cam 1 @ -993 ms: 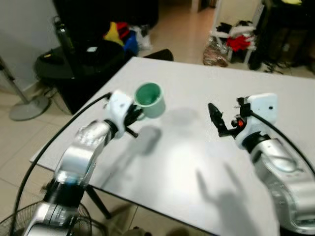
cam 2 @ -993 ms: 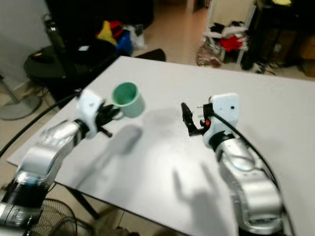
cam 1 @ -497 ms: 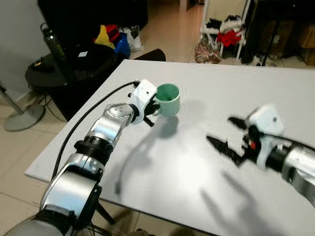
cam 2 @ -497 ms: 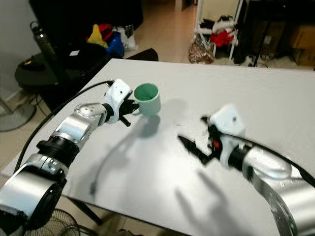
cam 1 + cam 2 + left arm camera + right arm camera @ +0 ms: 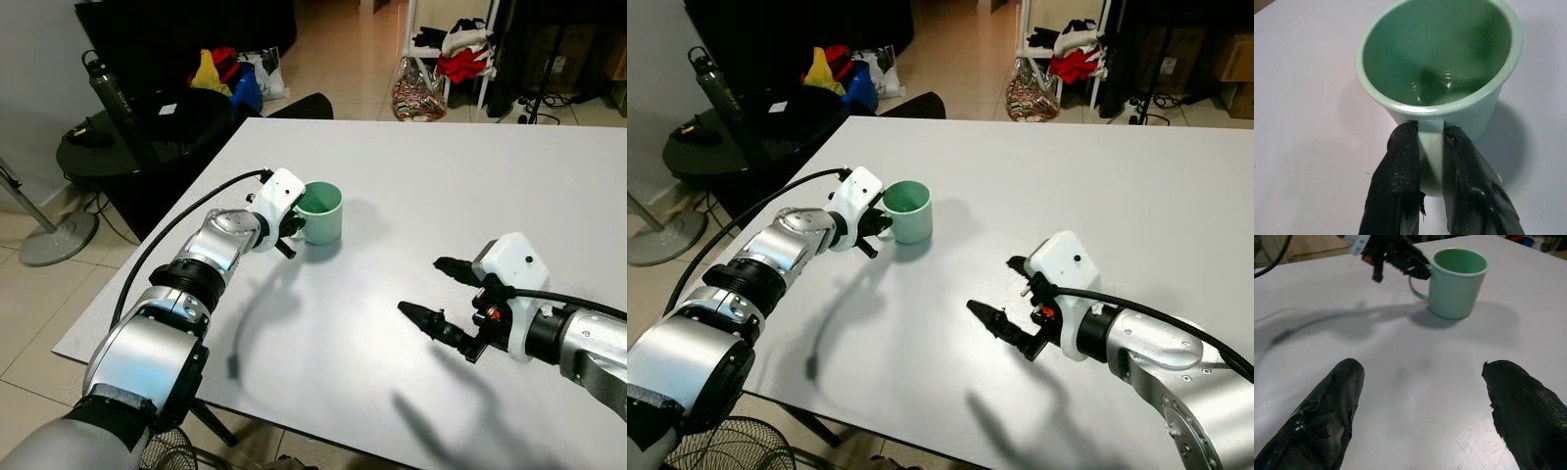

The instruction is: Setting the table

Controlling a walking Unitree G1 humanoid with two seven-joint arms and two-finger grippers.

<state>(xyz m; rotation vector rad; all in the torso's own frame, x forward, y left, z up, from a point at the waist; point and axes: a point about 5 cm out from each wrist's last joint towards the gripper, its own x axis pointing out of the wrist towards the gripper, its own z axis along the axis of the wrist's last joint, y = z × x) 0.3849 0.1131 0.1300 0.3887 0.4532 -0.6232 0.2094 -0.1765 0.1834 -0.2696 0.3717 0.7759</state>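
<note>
A mint-green mug (image 5: 320, 211) stands upright on the white table (image 5: 490, 186), left of its middle. My left gripper (image 5: 290, 221) is shut on the mug's handle (image 5: 1430, 147); both black fingers (image 5: 1400, 161) pinch it from the sides. The mug is empty inside (image 5: 1440, 63). My right gripper (image 5: 436, 299) hovers low over the table's near right part, open, with nothing between its fingers (image 5: 1332, 406). It points toward the mug (image 5: 1455, 283), about a forearm's length away.
A dark round side table (image 5: 118, 137) with a bottle (image 5: 103, 88) stands left of the white table. A black chair back (image 5: 299, 106) sits at the far edge. Bags and clothes (image 5: 460, 54) lie on the floor beyond. A fan base (image 5: 54, 235) rests at left.
My left gripper has carried the mug down from the air and set it upright on the table. My right gripper dropped lower and stayed open. The head camera shifted slightly.
</note>
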